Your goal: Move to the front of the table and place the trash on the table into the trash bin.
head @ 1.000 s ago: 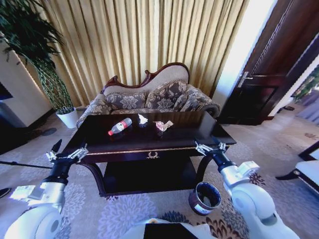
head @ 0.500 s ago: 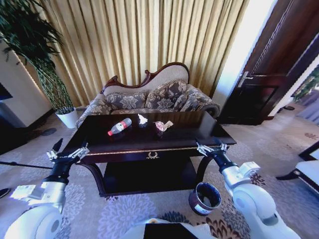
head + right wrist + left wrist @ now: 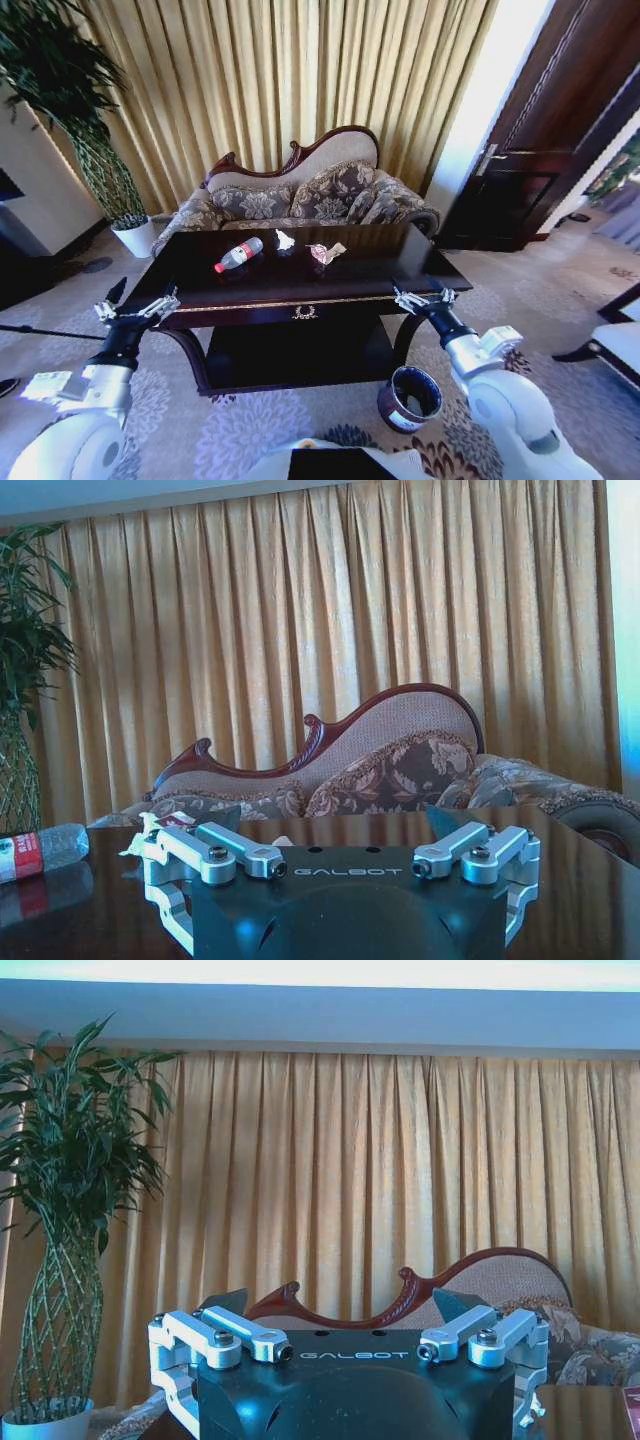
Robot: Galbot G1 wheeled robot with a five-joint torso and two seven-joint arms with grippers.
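Little changes over the last second: surface (image 3: 300,285) sits marginally closer; trash (image 3: 239,254) untouched mid-surface; left gripper (image 3: 135,310) and right gripper (image 3: 423,297) hover with jaws released at the front corners.

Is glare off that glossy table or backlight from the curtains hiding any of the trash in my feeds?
Head view: the table top mirrors the sofa but the bottle, tissue and wrappers stay distinct; straight edges bow toward the frame borders. Right wrist view: the sunlit curtains glow, the bottle casts a reflection on the wood. Left wrist view: bright curtains, dark gripper body.
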